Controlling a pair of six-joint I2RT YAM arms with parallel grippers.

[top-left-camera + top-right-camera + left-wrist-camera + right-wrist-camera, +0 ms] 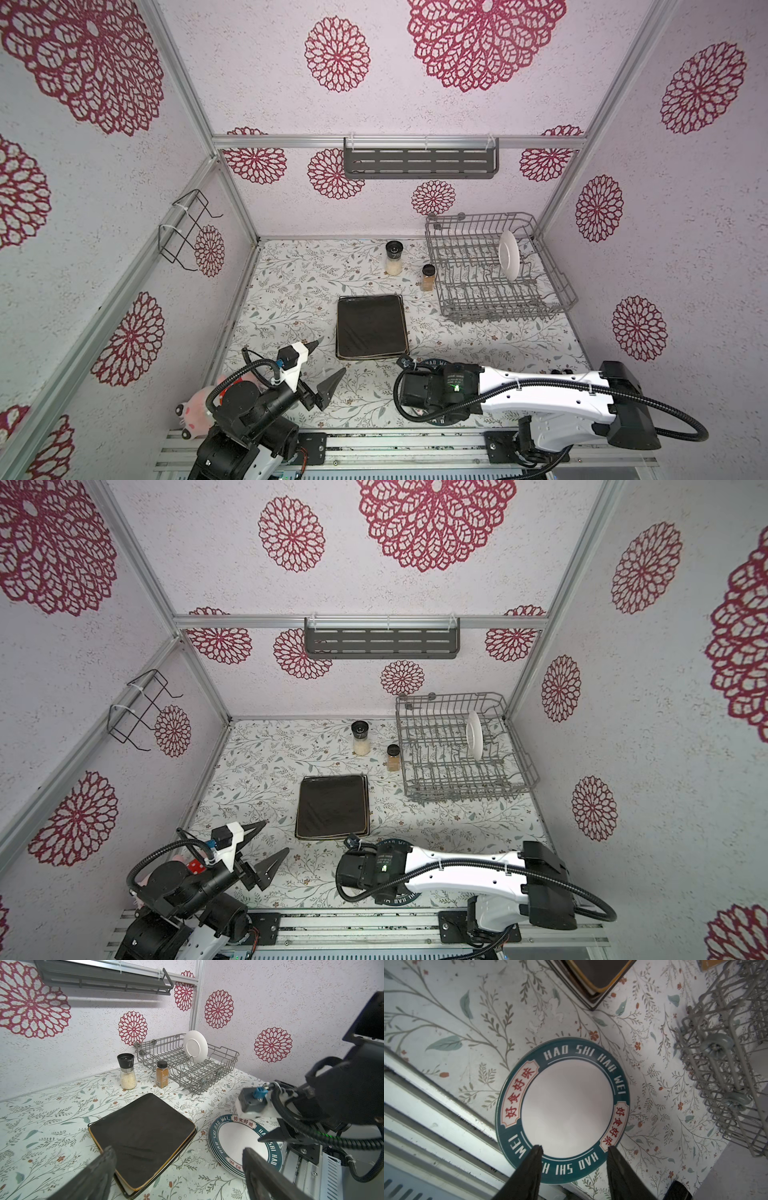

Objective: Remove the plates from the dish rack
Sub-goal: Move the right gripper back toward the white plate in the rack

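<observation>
Our right gripper (574, 1148) hangs with its fingers spread and nothing between them. Directly beneath it lies a stack of round plates with a green lettered rim (562, 1109), flat on the table (291, 291). Our left gripper (331, 355) is also spread wide and empty, high over the table. A stack of square plates (371, 326), black on top with cream ones under it, sits just beyond its fingertips.

The one plate we see left to unload is a small white plate (509, 255). It stands on edge among the tines of the dish rack (498, 313), well apart from both grippers. It is far ahead of the right gripper and on that arm's side of the table, so we judge the right arm the natural one to fetch it.

We expect this plate to be stiff, glazed and brittle. It looks light for its size, but slick under hard fingers and unforgiving if it knocks the wire. It leans slightly rather than standing true, and only its upper rim rises free above the rack's sides.

That upper rim is where we would take hold, one finger on the face and one on the back, pinching across the thickness. A grip off the top centre would likely let the plate swing. We would then lift it straight up out of the tines before carrying it away.
</observation>
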